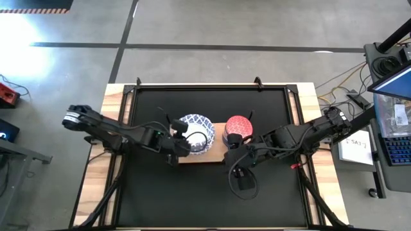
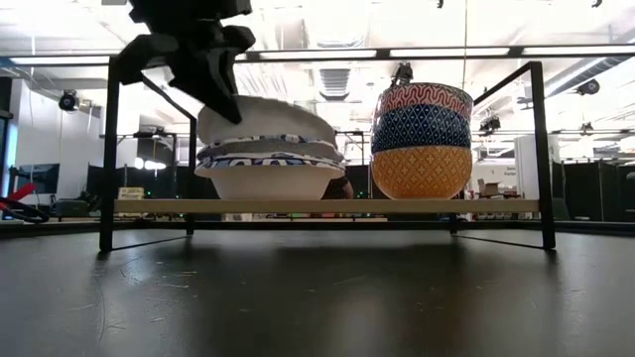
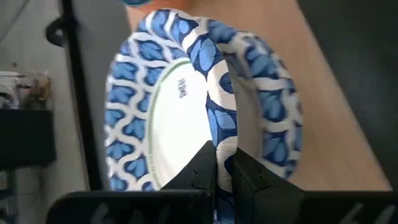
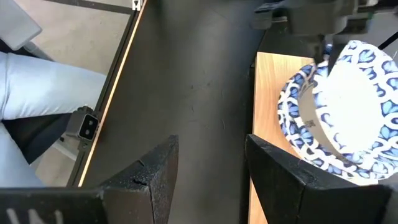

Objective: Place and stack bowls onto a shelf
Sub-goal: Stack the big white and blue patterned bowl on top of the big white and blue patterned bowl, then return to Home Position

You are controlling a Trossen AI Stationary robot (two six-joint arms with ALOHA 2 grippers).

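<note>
Shelf (image 1: 215, 158), flat light-brown wooden board on thin black metal supports, carries, in the high view, the wide shallow blue-and-white patterned bowls (image 1: 194, 133) beside the speckled red round bowl (image 1: 239, 124). Low view: red tops blue (image 2: 422, 129) and orange (image 2: 422, 171) bowls. Left wrist view: left gripper (image 3: 222, 167) pinches the top wide bowl's (image 3: 186, 99) glossy rim. Right wrist view: right gripper (image 4: 210, 163), fingers apart, holds nothing above the black tabletop (image 4: 186, 93).
</note>
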